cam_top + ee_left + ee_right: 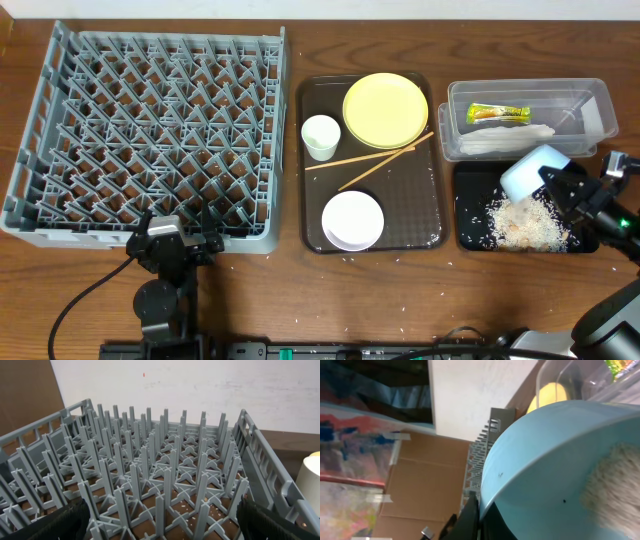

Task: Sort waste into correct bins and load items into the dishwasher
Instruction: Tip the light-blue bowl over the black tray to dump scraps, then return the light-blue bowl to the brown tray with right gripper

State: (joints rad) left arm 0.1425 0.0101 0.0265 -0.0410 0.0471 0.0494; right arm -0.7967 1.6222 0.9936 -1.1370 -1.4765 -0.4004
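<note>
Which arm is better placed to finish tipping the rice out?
Right. Right gripper holds the tilted light blue bowl over the black tray, rice piled below. Left gripper sits open by the dish rack.

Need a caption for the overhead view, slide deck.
Right gripper holds the light blue bowl tilted over the black tray, rice piled beneath it.

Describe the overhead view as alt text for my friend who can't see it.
The right pincer holds a light blue bowl tipped over a black tray, where rice lies in a heap. Left of it, a brown tray holds a yellow plate, white cup, white bowl and two chopsticks; a grey dish rack stands farthest left.
</note>
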